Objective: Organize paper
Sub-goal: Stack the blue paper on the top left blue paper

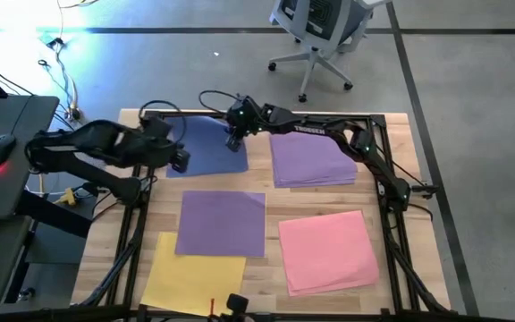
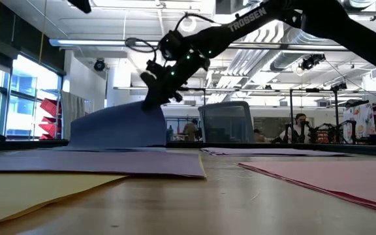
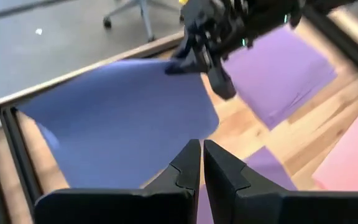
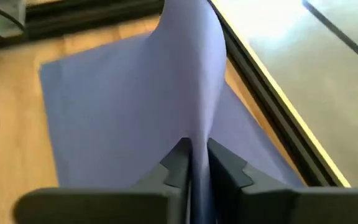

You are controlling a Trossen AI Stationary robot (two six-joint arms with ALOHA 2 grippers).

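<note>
A lifted edge of the periwinkle sheet (image 4: 135, 106) is pinched in the right end effector (image 4: 194, 158), near the table's far edge; the left end effector (image 3: 201, 163), fingers together, is held just beside it.

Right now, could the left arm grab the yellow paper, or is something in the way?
Probably yes. The left gripper is shut and holds nothing, near the blue sheet. The yellow paper lies on its side of the table, with a purple sheet overlapping one corner. The right gripper is busy pinching the blue sheet.
</note>
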